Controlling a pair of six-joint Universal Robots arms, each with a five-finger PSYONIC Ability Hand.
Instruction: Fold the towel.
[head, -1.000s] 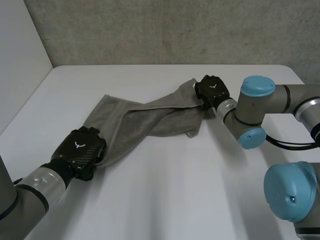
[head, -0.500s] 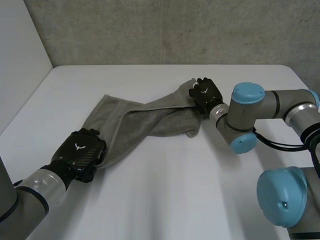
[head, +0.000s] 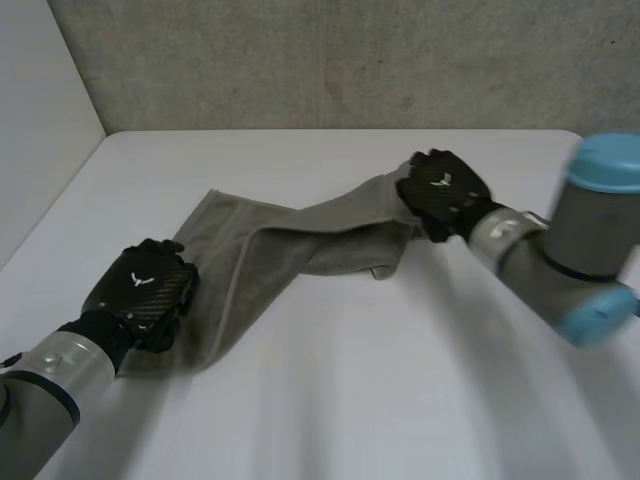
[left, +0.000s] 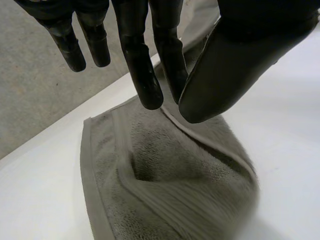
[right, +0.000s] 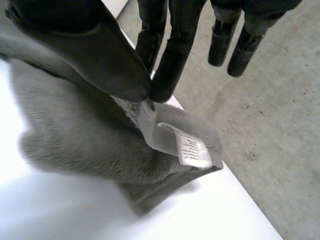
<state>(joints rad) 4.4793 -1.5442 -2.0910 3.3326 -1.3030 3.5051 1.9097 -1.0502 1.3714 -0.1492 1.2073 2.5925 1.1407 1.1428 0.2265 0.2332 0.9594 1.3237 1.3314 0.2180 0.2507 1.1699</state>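
A grey towel (head: 290, 245) lies stretched and bunched across the white table (head: 330, 400), running from near left to far right. My left hand (head: 142, 292) is over its near left part, holding nothing; in the left wrist view the thumb (left: 235, 65) and fingers (left: 145, 75) are above the towel. My right hand (head: 440, 192) holds the far right end. The right wrist view shows the thumb (right: 95, 55) and fingers (right: 167, 60) pinched on the towel's edge (right: 100, 145) beside a white label (right: 192, 150).
A grey concrete wall (head: 350, 60) stands behind the table's far edge, and a pale wall (head: 40, 110) on the left. My right arm (head: 570, 250) reaches in over the table's right side.
My right hand has closed on the towel's far end and pulled it right, stretching the cloth. My left hand has risen slightly.
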